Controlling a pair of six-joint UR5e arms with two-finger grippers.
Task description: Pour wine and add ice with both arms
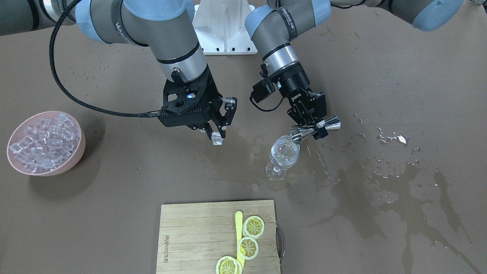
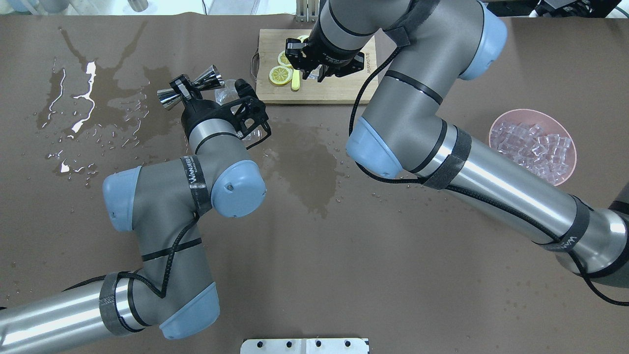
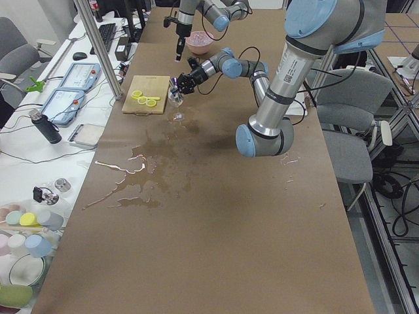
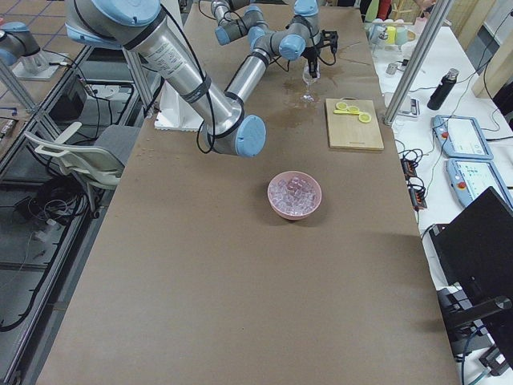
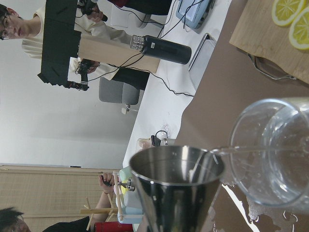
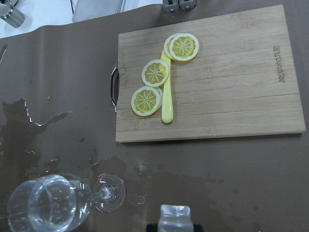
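Note:
My left gripper [image 1: 315,127] is shut on a steel jigger [image 1: 315,129] and tips it over the rim of an upright wine glass [image 1: 283,155]. In the left wrist view a thin clear stream of wine [image 5: 251,150] runs from the jigger [image 5: 176,188] into the glass [image 5: 275,154]. My right gripper [image 1: 216,135] is shut on one ice cube [image 1: 217,139] and holds it above the table, to the robot's right of the glass. The cube [image 6: 175,215] and the glass [image 6: 53,208] show in the right wrist view.
A pink bowl [image 1: 81,146] of ice cubes stands at the robot's far right. A wooden cutting board [image 1: 198,236] with lemon slices [image 1: 253,226] and a yellow knife [image 1: 239,228] lies beyond the glass. Wet stains [image 1: 380,190] spread over the tabletop on the left arm's side.

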